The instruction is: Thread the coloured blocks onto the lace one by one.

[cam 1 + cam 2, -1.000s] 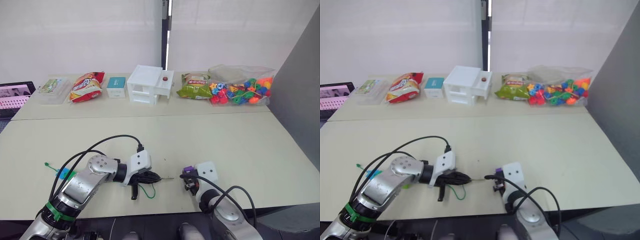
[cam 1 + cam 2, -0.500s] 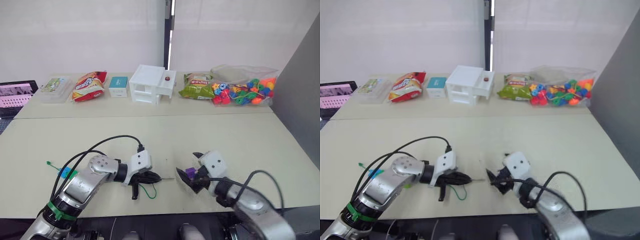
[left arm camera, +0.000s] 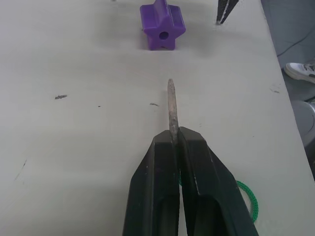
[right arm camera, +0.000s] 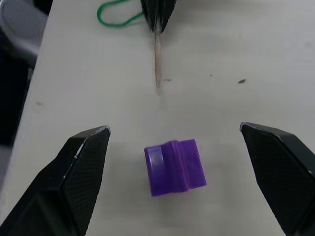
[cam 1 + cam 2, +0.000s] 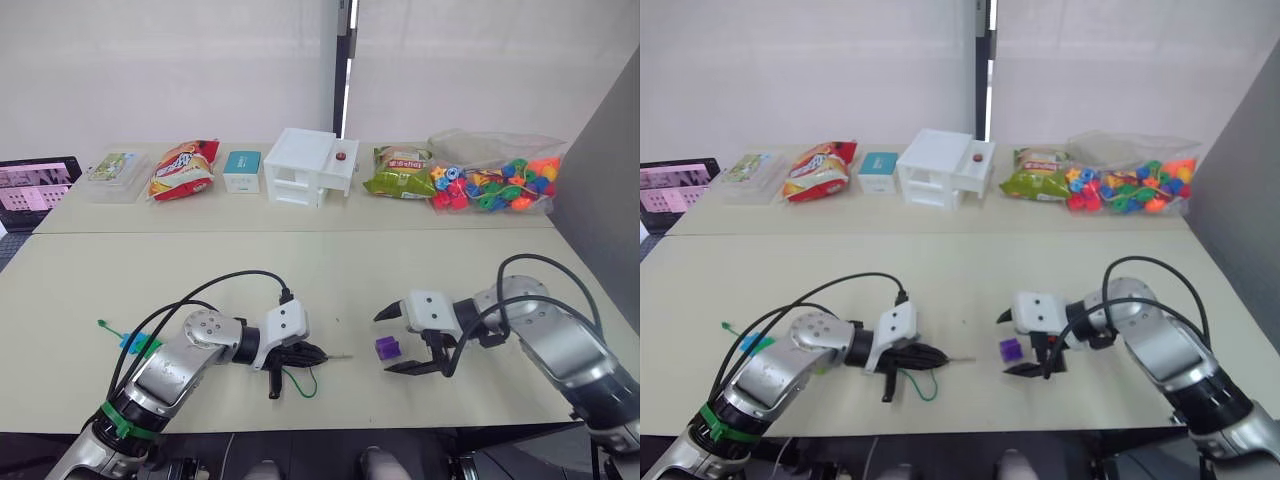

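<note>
Near table edge, left gripper: black fingers pressed together on the lace's stiff tip, lying low on the tabletop.
Lace: thin green cord; a loop shows behind the closed fingers, and the stretch inside them is hidden.
Lace tip: straight, rough grey needle-like rod sticking out past the fingertips, pointing at the purple block, not touching it.
Right gripper: two black wedge-shaped fingers spread wide, holding nothing, the purple block between them and clear of both.
Right fingers: matte black with a fine grid texture on the inner faces.
Purple block: glossy plastic, star-like ribbed outline with a round hole in the face turned toward the needle; resting on the table.
Far end of lace: small green end lying on the table at the robot's left, with blue and green pieces beside it, partly hidden by the left arm's cables and too small to make out.
Table: pale, smooth top with a few dark specks.
Back row: clear bag of multicoloured beads, white drawer unit, snack packets.
</note>
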